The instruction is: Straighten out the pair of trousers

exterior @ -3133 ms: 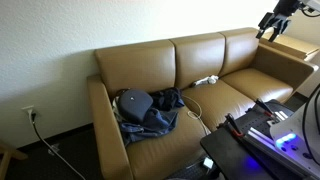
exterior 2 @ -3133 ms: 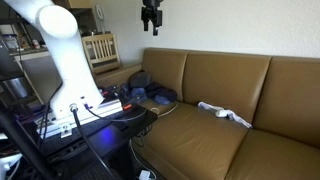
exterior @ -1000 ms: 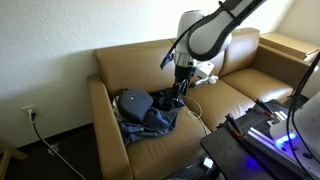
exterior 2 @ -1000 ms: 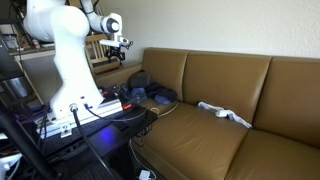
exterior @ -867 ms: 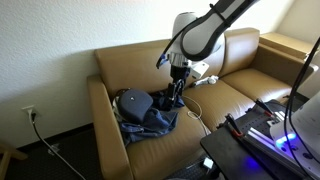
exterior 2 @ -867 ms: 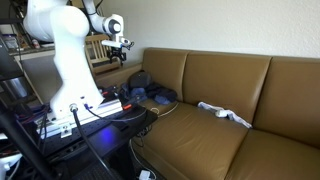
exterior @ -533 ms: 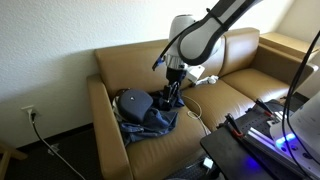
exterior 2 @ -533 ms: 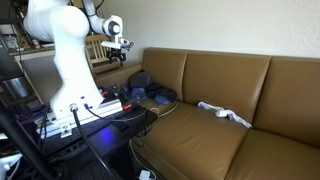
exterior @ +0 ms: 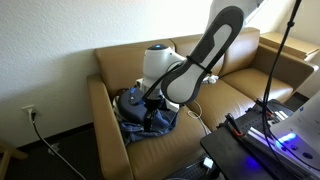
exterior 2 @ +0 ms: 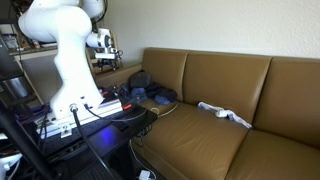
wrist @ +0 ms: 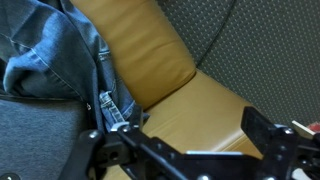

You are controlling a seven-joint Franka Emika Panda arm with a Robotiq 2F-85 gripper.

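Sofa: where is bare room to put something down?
Bare: the tan leather sofa's end cushion beyond the white cord, and the other end cushion's front between cord and the blue denim trousers. Crowded: the rest of that end, where trousers and a dark grey rounded object lie.

sofa (exterior: 240, 100) — tan leather, three seats | wall (exterior: 50, 40) — cream | outlet (exterior: 29, 113) low on wall

The trousers (exterior: 152, 122) lie heaped in the sofa corner, hemmed by the armrest (exterior: 104, 122) and a dark grey bundle (exterior: 130, 101) behind. The other seats (exterior 2: 195, 138) lie open, save a white cord (exterior 2: 226, 114) and a white cloth. A cabled rig (exterior 2: 100, 108) crowds the front edge.
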